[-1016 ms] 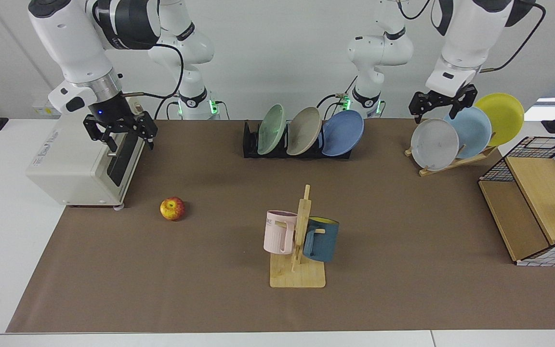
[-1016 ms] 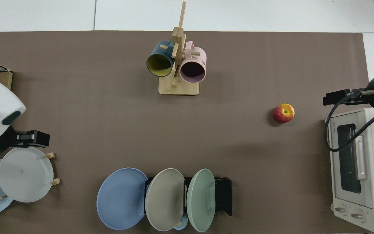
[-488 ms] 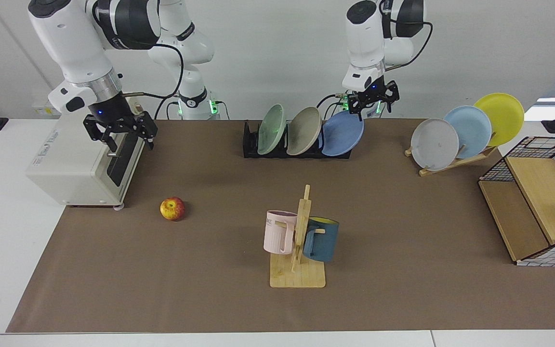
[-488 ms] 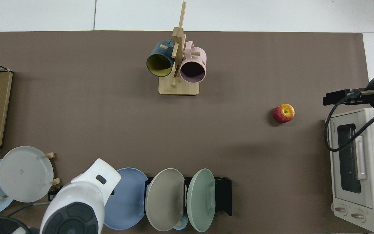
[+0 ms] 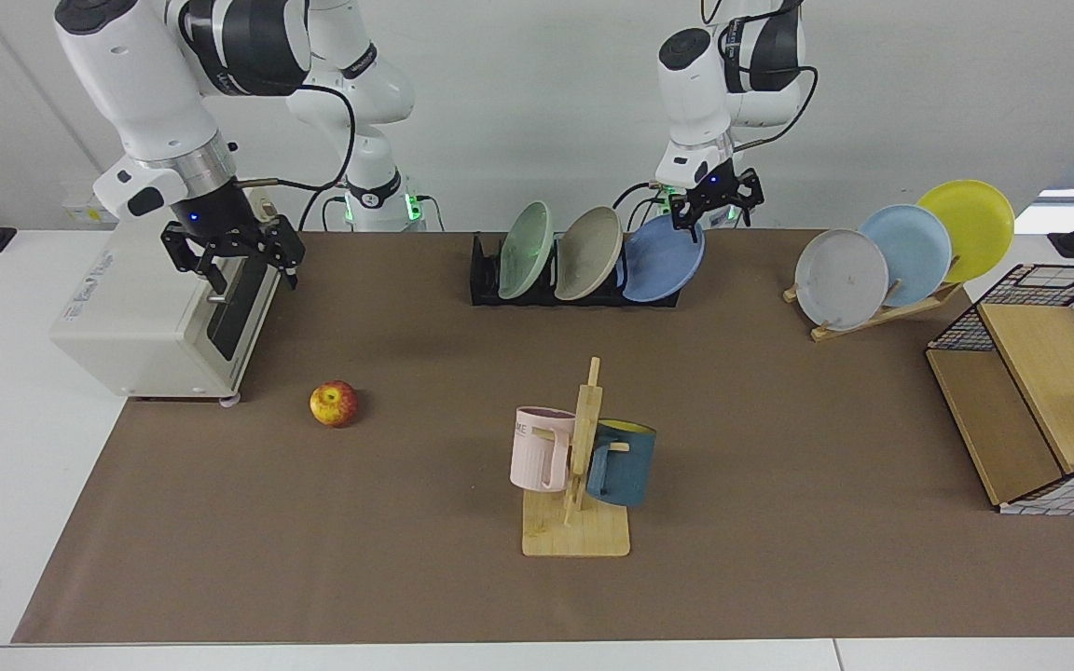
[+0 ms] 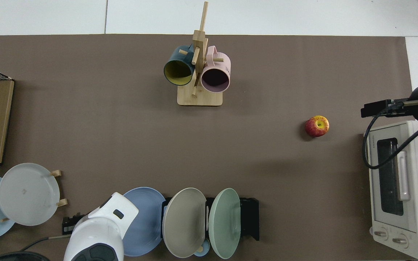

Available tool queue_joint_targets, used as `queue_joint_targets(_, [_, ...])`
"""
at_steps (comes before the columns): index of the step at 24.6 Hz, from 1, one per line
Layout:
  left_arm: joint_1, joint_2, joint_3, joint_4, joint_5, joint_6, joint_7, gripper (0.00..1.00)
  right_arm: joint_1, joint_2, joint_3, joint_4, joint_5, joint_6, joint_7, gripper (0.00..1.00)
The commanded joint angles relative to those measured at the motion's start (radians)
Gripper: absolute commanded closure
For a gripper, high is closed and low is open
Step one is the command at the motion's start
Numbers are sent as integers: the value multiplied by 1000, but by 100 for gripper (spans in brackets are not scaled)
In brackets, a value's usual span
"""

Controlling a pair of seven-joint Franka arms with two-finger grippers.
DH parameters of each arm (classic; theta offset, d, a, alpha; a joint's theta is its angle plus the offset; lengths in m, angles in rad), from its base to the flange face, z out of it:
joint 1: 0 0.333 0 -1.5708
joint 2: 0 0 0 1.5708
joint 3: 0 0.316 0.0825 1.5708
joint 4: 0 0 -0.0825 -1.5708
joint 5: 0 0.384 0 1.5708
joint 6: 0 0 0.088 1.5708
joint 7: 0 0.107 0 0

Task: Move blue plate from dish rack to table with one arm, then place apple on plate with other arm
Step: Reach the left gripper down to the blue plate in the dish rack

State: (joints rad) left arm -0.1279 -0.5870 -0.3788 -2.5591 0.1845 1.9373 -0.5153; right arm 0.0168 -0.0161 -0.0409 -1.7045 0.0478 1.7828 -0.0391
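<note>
Two pincers show: the left pincer (image 5: 716, 207) hangs with fingers apart just over the top edge of the blue plate (image 5: 663, 258), which leans in the dish rack (image 5: 483, 277) at the upper middle. The right pincer (image 5: 237, 255), fingers apart, waits at the upper left, while the apple (image 5: 334, 403) sits on the desk (image 5: 779, 419) at the lower left.

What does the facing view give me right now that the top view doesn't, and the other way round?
Facing only: the left gripper, open, just above the blue plate's top rim; the yellow plate.

Top only: the oven's knobs, and the left arm covering part of the blue plate.

Both: the plate in the dish rack, the apple on the table, the right gripper waiting by the toaster oven.
</note>
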Motion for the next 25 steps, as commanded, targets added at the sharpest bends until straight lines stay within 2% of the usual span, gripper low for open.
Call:
queue_joint_targets(1, [-25, -25, 8, -53, -48, 37, -3, 2, -11, -8, 10, -7, -3, -3, 18, 0])
queue_joint_targets(6, [-39, 9, 8, -66, -71, 64, 3, 5, -11, -8, 10, -7, -3, -2, 18, 0])
queue_joint_targets(10, [-27, 24, 9, -63, -128, 48, 63, 30, -11, -8, 10, -7, -3, -3, 18, 0])
queue_joint_targets(15, [-16, 26, 24, -63, -164, 43, 113, 32, -11, -8, 10, -7, -3, -3, 18, 0])
queue_joint_targets(17, [-16, 27, 37, -63, -186, 43, 139, 46, -11, -8, 10, -7, -3, -3, 18, 0])
queue_joint_targets(20, [-10, 36, 55, -63, -221, 42, 175, 85, -11, -8, 10, -7, -3, -3, 18, 0])
queue_joint_targets(22, [-10, 36, 57, -63, -221, 40, 187, 98, -11, -8, 10, -7, -3, -3, 18, 0])
queue_joint_targets(25, [1, 39, 58, -61, -221, 37, 212, 100, -11, -8, 10, -7, -3, -3, 18, 0])
